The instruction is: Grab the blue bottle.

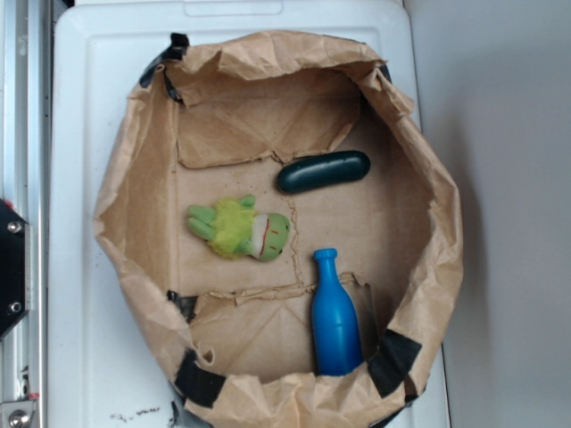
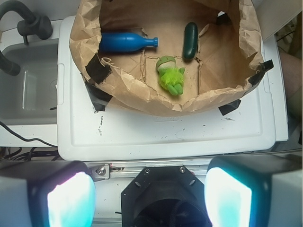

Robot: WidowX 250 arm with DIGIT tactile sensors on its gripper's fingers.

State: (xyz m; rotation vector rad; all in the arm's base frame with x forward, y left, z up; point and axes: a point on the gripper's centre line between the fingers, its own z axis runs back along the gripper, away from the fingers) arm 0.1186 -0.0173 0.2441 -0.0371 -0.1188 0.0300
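The blue bottle point(image 1: 335, 316) lies on the floor of a brown paper bag point(image 1: 134, 196), at its lower right, neck pointing up the frame. In the wrist view the blue bottle point(image 2: 125, 42) lies at the bag's upper left, neck to the right. My gripper point(image 2: 149, 198) is open, its two pale fingers point(image 2: 71, 201) wide apart with nothing between them. It hovers well outside the bag, above the robot's black base, far from the bottle. The gripper does not show in the exterior view.
A dark green oblong object point(image 1: 323, 171) and a green plush toy point(image 1: 241, 228) also lie in the bag. The bag's crumpled walls point(image 2: 156, 101) stand high around them. It sits on a white lid point(image 2: 165, 132). A grey sink point(image 2: 26, 80) is to the left.
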